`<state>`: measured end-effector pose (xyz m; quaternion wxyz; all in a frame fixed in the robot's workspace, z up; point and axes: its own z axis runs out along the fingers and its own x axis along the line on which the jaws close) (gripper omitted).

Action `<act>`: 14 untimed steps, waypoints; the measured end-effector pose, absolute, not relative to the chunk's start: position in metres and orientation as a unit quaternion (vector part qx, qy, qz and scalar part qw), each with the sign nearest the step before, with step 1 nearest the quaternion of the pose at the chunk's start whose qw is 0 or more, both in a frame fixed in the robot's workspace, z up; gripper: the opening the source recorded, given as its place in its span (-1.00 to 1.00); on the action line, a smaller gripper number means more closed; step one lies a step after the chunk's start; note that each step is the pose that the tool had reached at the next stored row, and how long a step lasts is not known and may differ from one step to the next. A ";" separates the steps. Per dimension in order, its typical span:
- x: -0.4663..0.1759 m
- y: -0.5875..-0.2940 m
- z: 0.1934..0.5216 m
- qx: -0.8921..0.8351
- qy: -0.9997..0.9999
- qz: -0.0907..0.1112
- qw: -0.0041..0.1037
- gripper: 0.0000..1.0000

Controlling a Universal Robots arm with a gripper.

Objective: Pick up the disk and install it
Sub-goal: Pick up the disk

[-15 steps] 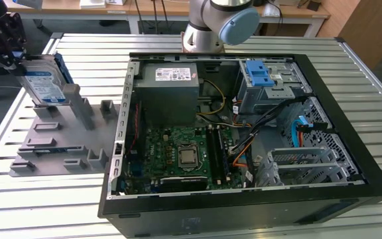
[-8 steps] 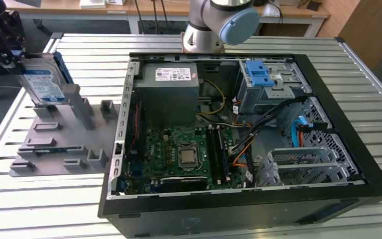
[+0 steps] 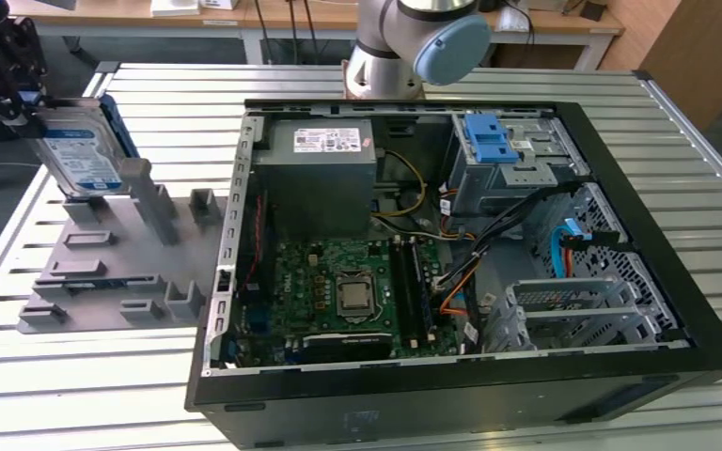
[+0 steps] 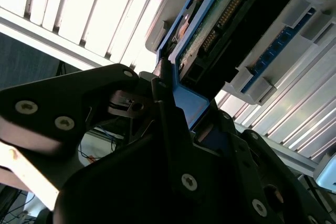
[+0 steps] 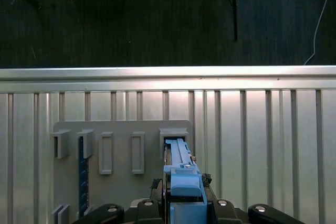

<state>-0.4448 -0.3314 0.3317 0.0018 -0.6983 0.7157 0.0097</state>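
The disk [image 3: 79, 155], a silver drive with a white-and-blue label in a blue carrier frame, stands on edge at the far end of the grey fixture plate [image 3: 98, 272], at the exterior view's left. My gripper [image 3: 20, 99] is shut on its upper end. In the first wrist view the blue carrier [image 5: 182, 174] runs from between my fingers toward a slot holder [image 5: 173, 137] on the plate. The second wrist view shows the carrier's blue edge [image 4: 184, 100] clamped between the dark fingers [image 4: 168, 108]. I cannot tell whether the disk's lower edge still rests in the slot.
An open computer case [image 3: 229, 282] lies on the slatted metal table [image 3: 72, 395], to the exterior view's right of the plate. Inside are a grey power-supply box [image 3: 323, 155], a drive cage with a blue latch [image 3: 493, 141] and loose cables. The arm's base [image 3: 399, 47] stands behind the case.
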 end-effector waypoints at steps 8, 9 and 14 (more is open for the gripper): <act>-0.445 -0.331 0.332 -0.701 0.713 0.010 0.001 -0.27; -0.445 -0.331 0.333 -0.701 0.713 0.010 0.001 -0.27; -0.445 -0.331 0.335 -0.701 0.713 0.010 0.002 -0.27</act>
